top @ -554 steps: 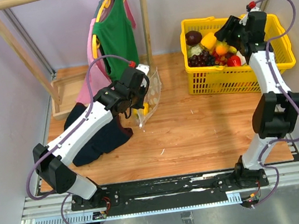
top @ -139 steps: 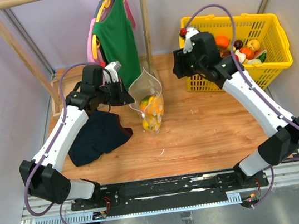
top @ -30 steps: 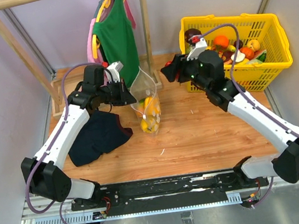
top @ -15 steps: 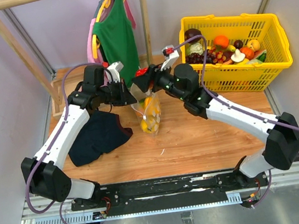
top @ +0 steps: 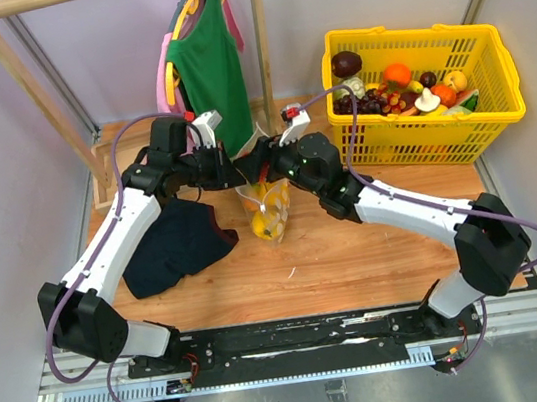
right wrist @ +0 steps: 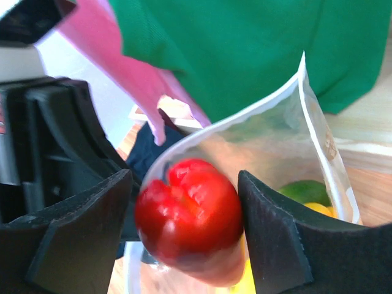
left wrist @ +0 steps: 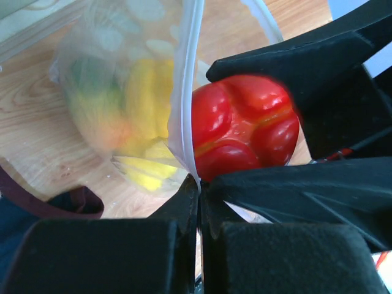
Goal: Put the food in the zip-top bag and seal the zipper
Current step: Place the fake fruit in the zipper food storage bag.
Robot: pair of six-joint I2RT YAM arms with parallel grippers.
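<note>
Snagging is risked: red toy pepper (right wrist: 190,208), gripped by right hand (right wrist: 184,237), is held at rim of clear dotted plastic bag (left wrist: 113,67) pinched by left hand (left wrist: 199,208).

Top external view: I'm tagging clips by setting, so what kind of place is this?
Probably a robot lab cell staged as a home chore: two arms bolted to a metal rail at a wooden table, with props such as a clothes rack and a yellow basket of toy food.
</note>
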